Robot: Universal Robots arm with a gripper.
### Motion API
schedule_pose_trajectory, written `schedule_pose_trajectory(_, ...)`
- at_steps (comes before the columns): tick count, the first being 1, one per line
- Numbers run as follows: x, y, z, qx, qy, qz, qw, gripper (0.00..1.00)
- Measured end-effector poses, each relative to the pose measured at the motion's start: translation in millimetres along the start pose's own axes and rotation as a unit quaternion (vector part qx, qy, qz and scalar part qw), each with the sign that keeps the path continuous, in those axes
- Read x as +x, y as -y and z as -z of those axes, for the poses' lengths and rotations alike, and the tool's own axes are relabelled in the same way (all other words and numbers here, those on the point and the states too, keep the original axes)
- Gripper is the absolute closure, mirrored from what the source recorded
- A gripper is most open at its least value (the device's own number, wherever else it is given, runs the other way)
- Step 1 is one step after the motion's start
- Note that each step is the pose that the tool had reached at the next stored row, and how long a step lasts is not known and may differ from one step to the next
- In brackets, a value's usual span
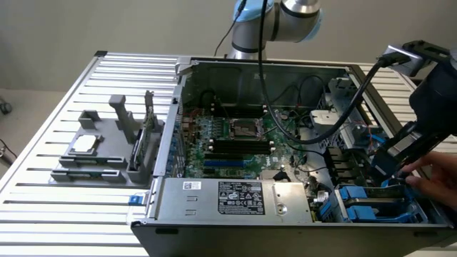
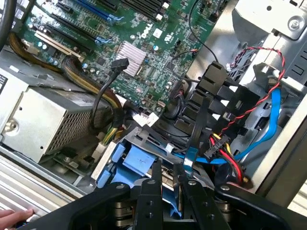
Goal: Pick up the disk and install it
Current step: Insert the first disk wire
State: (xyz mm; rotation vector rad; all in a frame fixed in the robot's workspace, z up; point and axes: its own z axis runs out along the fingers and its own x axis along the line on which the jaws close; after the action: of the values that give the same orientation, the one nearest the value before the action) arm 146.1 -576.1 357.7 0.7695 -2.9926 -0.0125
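At the exterior view's left I see a grey fixture (image 1: 93, 155) on the table (image 1: 43, 214), then the open case (image 1: 286, 227). At its right end my gripper (image 2: 168, 172) is part open and empty over the drive bay, which sits low in that corner. A hand (image 1: 437, 179) is just beside it.

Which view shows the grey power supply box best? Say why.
The exterior view: the power supply box appears whole, its white sticker facing up. The wrist view catches one perforated corner of it, with cables beside.
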Motion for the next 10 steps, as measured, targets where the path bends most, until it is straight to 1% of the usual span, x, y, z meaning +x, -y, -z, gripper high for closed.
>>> schedule_pose_trajectory(10,-2.4,-2.9,-7.1,-0.0030,-0.0022,-0.031,0.9995,0.75)
